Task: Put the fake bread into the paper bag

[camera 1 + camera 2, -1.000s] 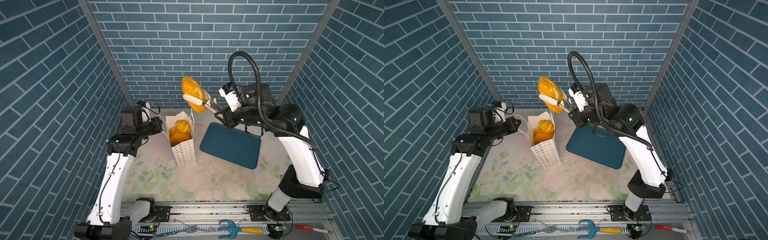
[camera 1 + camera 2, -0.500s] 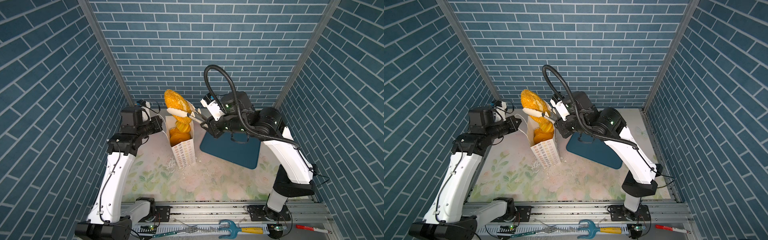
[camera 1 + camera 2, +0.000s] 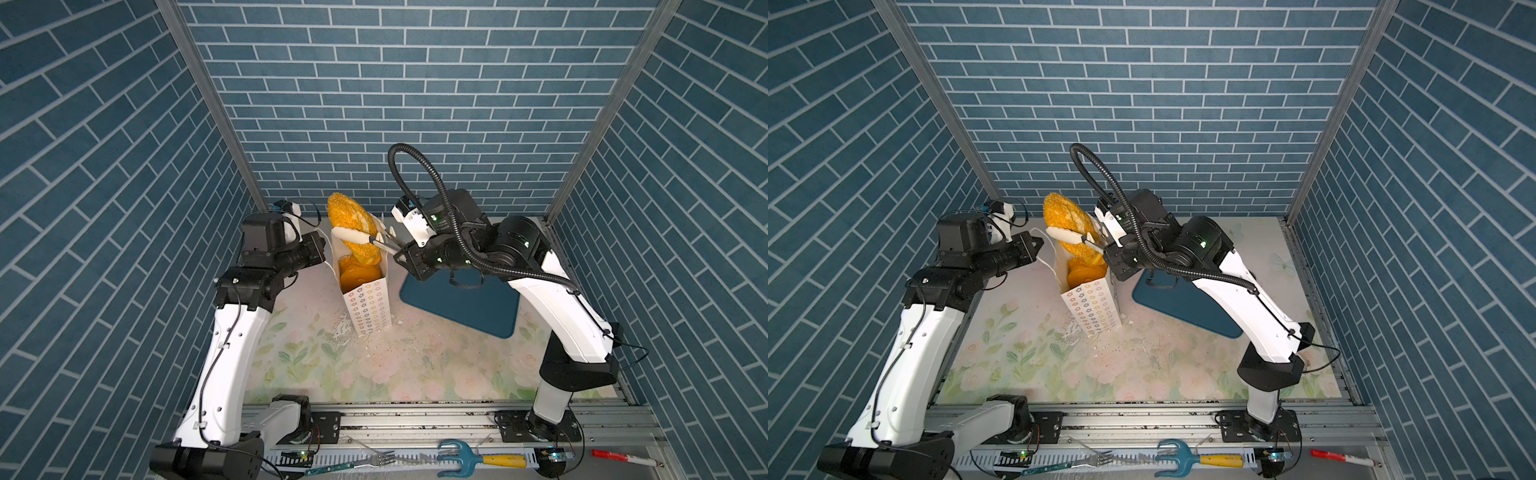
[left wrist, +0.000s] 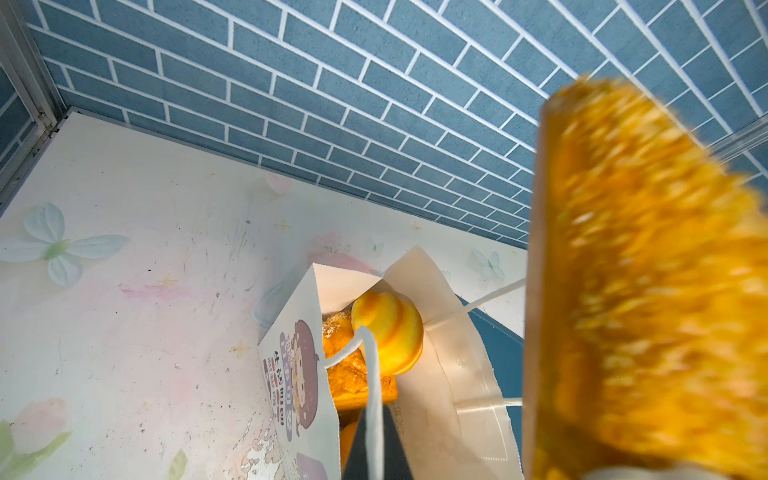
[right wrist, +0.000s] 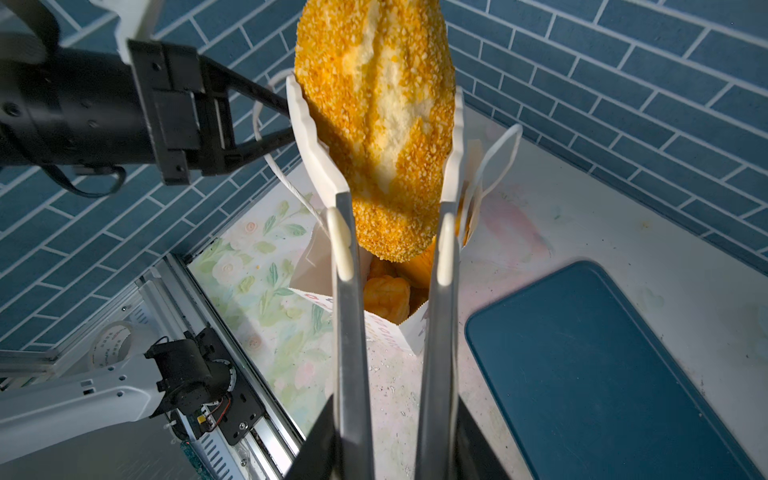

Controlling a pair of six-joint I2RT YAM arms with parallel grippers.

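Bun (image 3: 353, 226), in tongs (image 5: 347, 332) the right gripper (image 5: 392, 449) squeezes, has arrived with bag (image 3: 368, 305) just below; left gripper (image 3: 1038, 243) pinches handle (image 4: 372, 374). Ready to drop.

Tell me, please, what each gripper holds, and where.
Right gripper: tongs, clamped around the crumbed bun at its middle. Left gripper: the paper bag, by its cord handle.

Golden-orange bun (image 5: 374, 124); white paper bag (image 3: 368, 305), seemingly pastel flower outlines.

Bun (image 3: 348, 212) over paper bag (image 3: 370, 307), tray (image 3: 461, 305) to its right.
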